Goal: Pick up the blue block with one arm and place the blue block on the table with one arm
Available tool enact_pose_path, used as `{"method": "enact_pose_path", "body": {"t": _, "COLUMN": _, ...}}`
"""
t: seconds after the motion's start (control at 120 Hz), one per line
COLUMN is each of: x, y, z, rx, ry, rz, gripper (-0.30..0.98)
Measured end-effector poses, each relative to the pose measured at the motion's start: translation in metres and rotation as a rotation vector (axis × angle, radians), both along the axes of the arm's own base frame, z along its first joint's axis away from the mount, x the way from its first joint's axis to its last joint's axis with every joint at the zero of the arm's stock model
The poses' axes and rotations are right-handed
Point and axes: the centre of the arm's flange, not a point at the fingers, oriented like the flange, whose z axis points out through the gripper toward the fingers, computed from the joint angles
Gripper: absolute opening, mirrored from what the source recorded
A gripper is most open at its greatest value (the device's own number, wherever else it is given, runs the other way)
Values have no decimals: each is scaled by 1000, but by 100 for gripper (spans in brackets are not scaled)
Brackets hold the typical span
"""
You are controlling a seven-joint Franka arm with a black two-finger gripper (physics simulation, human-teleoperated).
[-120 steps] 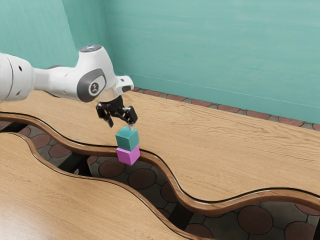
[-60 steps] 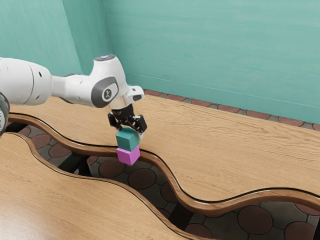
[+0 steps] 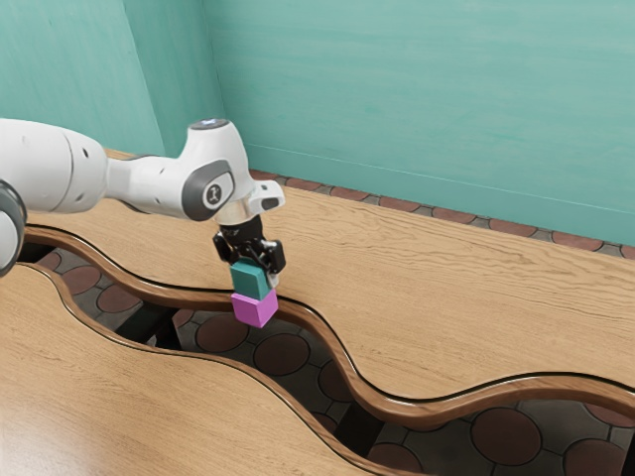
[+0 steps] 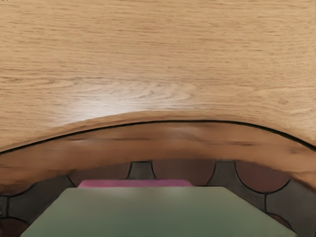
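Note:
The gripper [image 3: 252, 271] is down at the blue block in the exterior view, its black body covering part of the block's top. The blue block [image 3: 249, 282], teal in colour, sits directly above the pink block [image 3: 255, 310], and the two look stacked. In the wrist view the blue block [image 4: 158, 212] is large and close under the hand, with a thin strip of the pink block [image 4: 136, 183] showing past its edge. Whether the gripper grips the block is hard to make out.
A long wooden table [image 3: 437, 288] with a wavy raised edge runs behind the blocks. A second wooden surface [image 3: 129, 397] lies nearer the camera, across a gap showing floor tiles [image 3: 282, 352]. A green wall stands behind.
My hand has moved toward the exterior view's right and down, from above the blue block to around its upper part. Both blocks look to be in the same place.

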Motion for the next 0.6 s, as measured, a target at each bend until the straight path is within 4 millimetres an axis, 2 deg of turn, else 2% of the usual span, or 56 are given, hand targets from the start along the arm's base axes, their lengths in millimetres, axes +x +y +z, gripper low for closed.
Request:
{"method": "enact_pose_path", "body": {"t": 0.083, "x": 1, "y": -5, "z": 2, "rx": 12, "ry": -6, "rz": -21, "gripper": 47}}
{"method": "enact_pose_path", "body": {"t": 0.167, "x": 4, "y": -13, "z": 16, "rx": 23, "ry": -29, "rz": -41, "gripper": 44}}
{"method": "enact_pose_path", "body": {"t": 0.217, "x": 5, "y": -27, "z": 25, "rx": 28, "ry": -43, "rz": -64, "gripper": 41}}
{"method": "enact_pose_path", "body": {"t": 0.317, "x": 10, "y": -72, "z": 29, "rx": 26, "ry": -57, "rz": -133, "gripper": 38}}
{"method": "enact_pose_path", "body": {"t": 0.35, "x": 11, "y": -86, "z": 25, "rx": 24, "ry": -55, "rz": -154, "gripper": 37}}
{"method": "enact_pose_path", "body": {"t": 0.425, "x": 16, "y": -108, "z": 0, "rx": 13, "ry": -29, "rz": -185, "gripper": 36}}
{"method": "enact_pose_path", "body": {"t": 0.508, "x": 18, "y": -116, "z": -22, "rx": 6, "ry": -3, "rz": -196, "gripper": 36}}
{"method": "enact_pose_path", "body": {"t": 0.6, "x": 18, "y": -118, "z": -32, "rx": 4, "ry": 12, "rz": -199, "gripper": 36}}
